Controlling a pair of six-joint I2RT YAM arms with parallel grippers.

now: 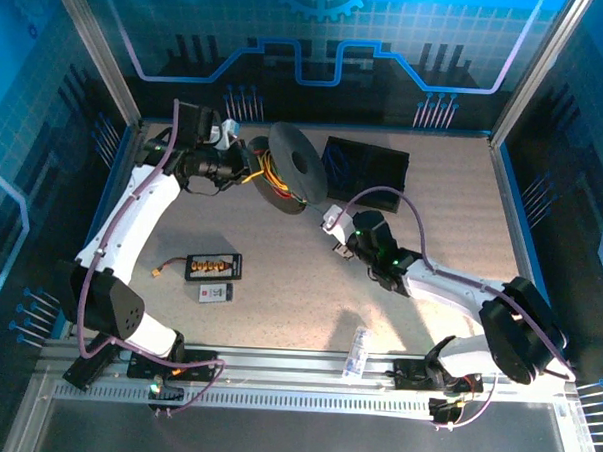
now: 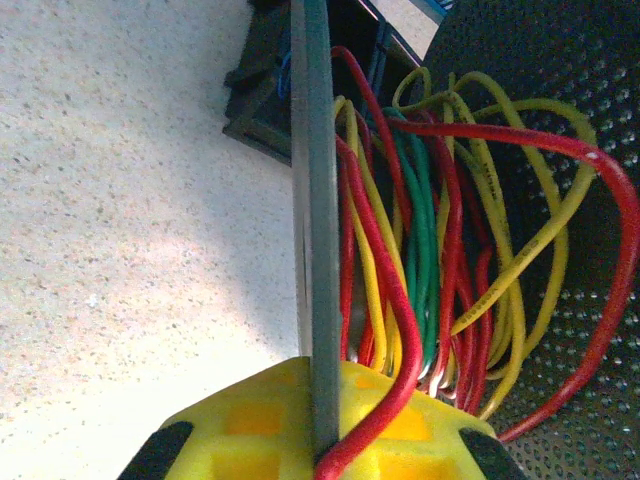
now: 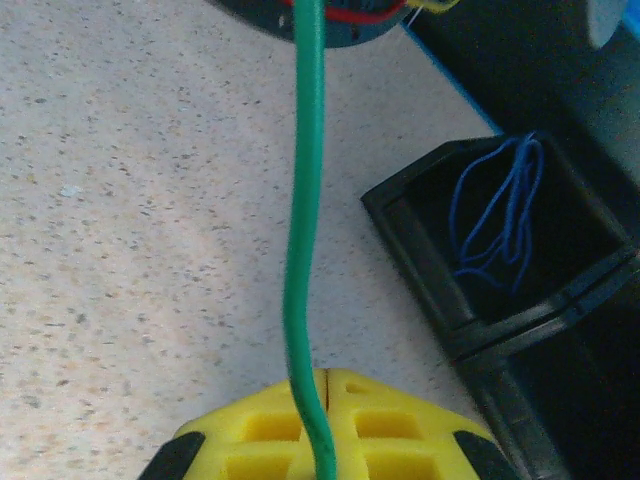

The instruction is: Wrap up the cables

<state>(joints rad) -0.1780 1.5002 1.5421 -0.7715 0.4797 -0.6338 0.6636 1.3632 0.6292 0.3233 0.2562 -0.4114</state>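
Because the cables (image 2: 430, 250) are thin, light and limp, they are judged likely to sag or spring loose unless drawn taut. The insulation looks slippery, so a hold is best taken on a straight run near the spool (image 1: 289, 163), not on a loop. Red, yellow and green turns are bunched on the hub; blue cables (image 3: 497, 215) lie in the black bin (image 3: 415, 265). The left gripper (image 2: 322, 420) is clamped on the spool's grey flange, its arm stretched to the far side. The right gripper (image 3: 325, 410) is pinched together on the green cable (image 3: 305, 200), low over the table (image 3: 130, 200) — the strand runs straight toward the spool.
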